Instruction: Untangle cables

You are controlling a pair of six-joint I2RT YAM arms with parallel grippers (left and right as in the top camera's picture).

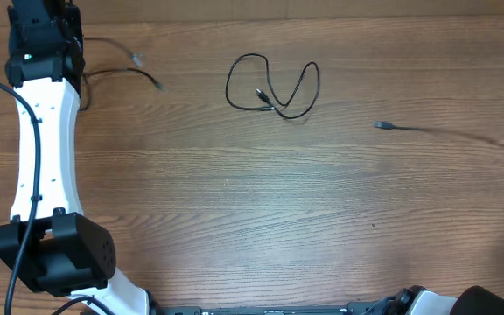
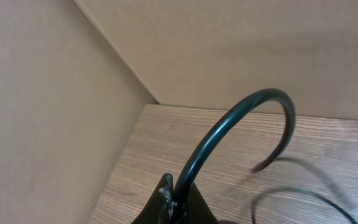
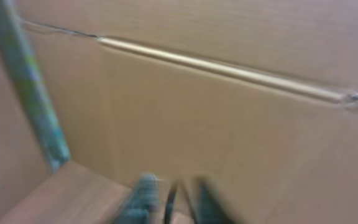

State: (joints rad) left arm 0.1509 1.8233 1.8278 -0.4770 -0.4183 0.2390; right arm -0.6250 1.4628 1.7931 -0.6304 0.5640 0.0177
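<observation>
Where the wood-grain table (image 1: 234, 201) meets plain cardboard walls (image 2: 55, 93), the left gripper (image 2: 173, 202) is clenched on a black cable (image 2: 241, 112) that arches up from its fingertips. A second cable (image 1: 274, 87) lies in loose loops at the table's far middle. A third cable (image 1: 383, 127) shows a plug end, then blurs toward the right edge. The right gripper (image 3: 174, 200) is blurred: its fingers stand apart with a thin dark strand (image 3: 169, 198) between them, and I cannot tell what that strand is.
</observation>
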